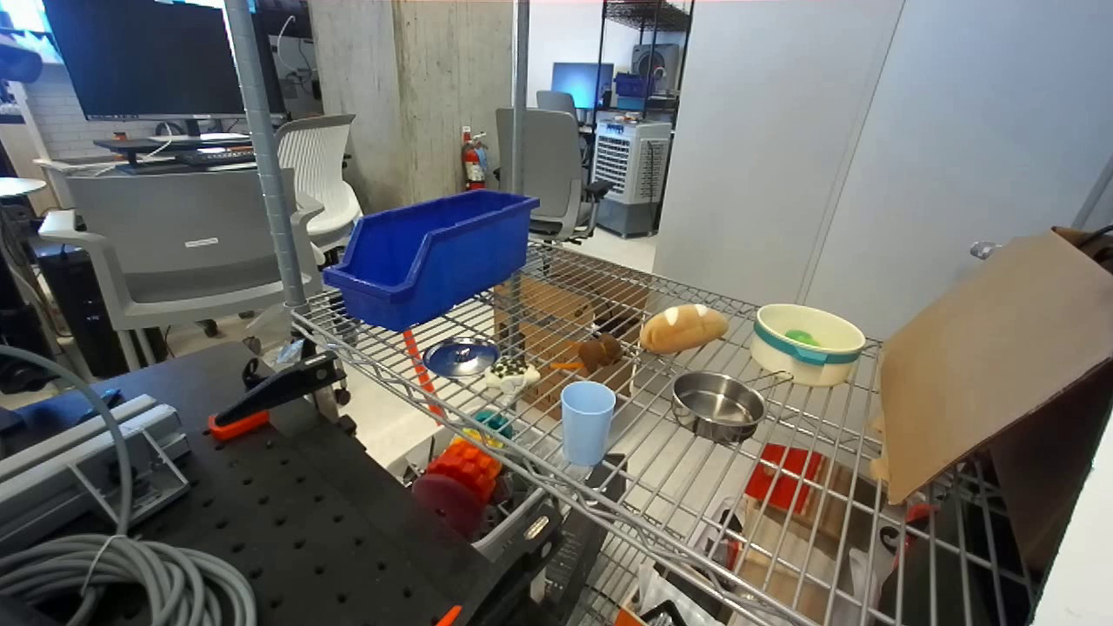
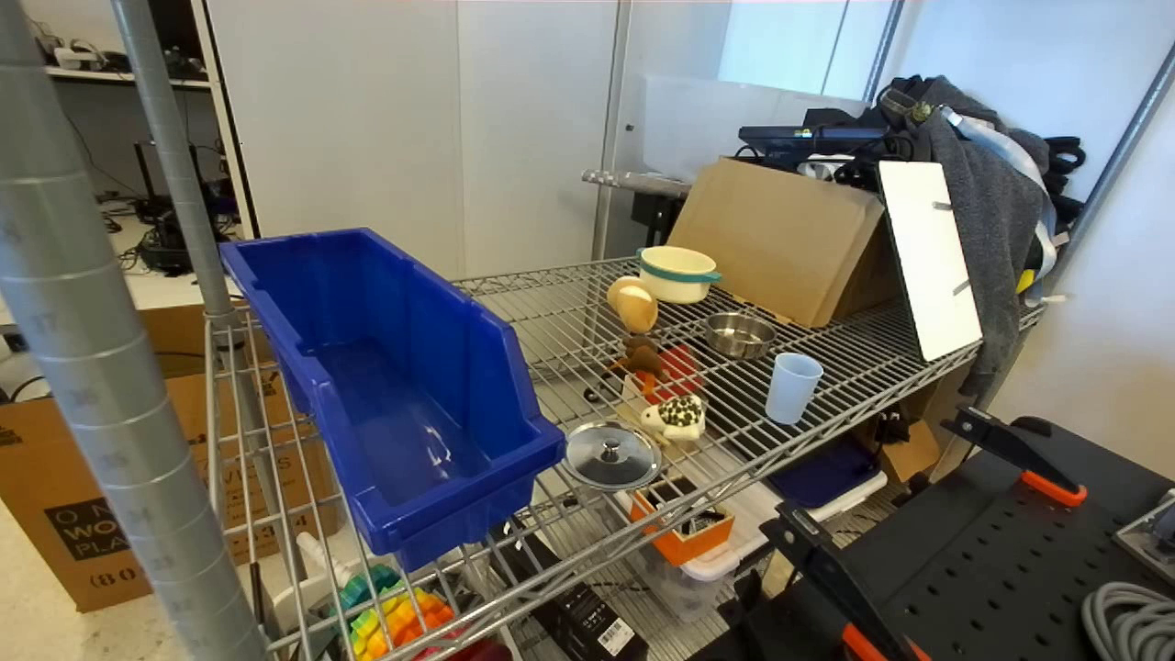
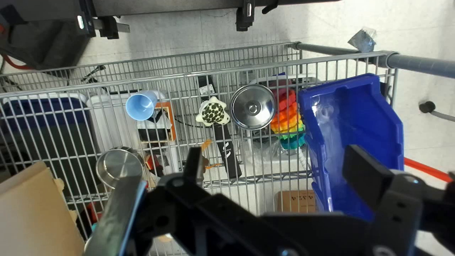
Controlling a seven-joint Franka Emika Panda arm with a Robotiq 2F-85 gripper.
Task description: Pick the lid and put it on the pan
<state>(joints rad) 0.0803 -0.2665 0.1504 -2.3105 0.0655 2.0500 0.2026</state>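
Two black fingers of the gripper [image 3: 273, 156] stand spread wide apart in our wrist view, framed against a wire shelf [image 3: 177, 76]. We see the silver lid [image 3: 253, 106] lying flat on that shelf, knob up, between a spotted toy turtle [image 3: 213, 111] and a blue bin [image 3: 359, 117]. Both exterior views show us the small steel pan [image 2: 740, 336], open side up and well apart from the lid, standing between a light-blue cup [image 2: 794, 387] and a cream bowl [image 2: 672, 290]. A bread loaf [image 1: 684, 329] rests near the bowl, and brown cardboard [image 2: 780, 234] tilts near the pan.
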